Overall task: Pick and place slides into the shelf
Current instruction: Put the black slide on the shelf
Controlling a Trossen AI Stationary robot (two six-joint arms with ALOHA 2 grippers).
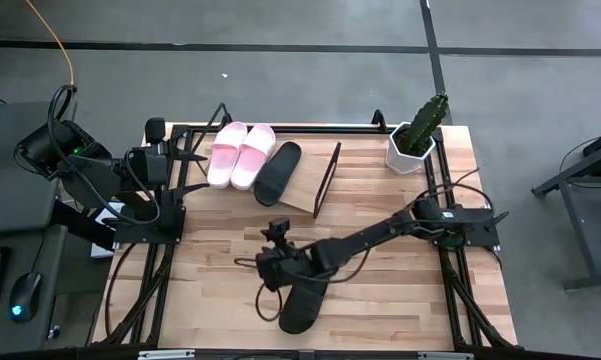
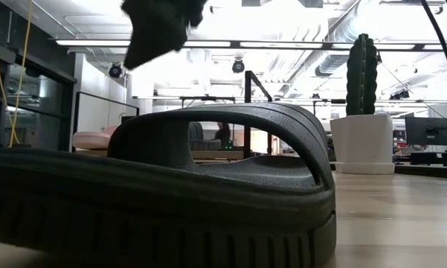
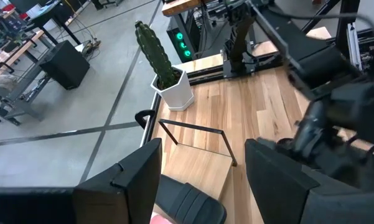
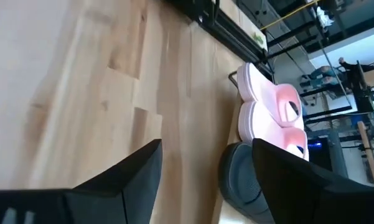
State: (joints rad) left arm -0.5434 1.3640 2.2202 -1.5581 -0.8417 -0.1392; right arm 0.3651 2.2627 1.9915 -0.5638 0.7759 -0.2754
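Note:
One black slide [image 1: 302, 298] lies flat on the tabletop near the near edge and fills the low view [image 2: 208, 186]. My right gripper [image 1: 270, 266] [image 4: 205, 146] [image 2: 160, 30] is open and hovers just above and to the left of its strap, clear of it. The shelf [image 1: 298, 195] stands at the far left and carries two pink slides [image 1: 240, 155] [image 4: 271, 106] and a second black slide [image 1: 278, 172] [image 4: 243, 180] side by side on its slanted board. My left gripper [image 1: 195, 157] [image 3: 202, 149] waits open beside the shelf's left end.
A potted cactus [image 1: 415, 135] [image 2: 363, 112] [image 3: 165, 68] stands at the far right corner. The shelf's black wire frame [image 1: 330, 180] rises at its right end. Bare wood lies between the shelf and the slide on the table, and to that slide's right.

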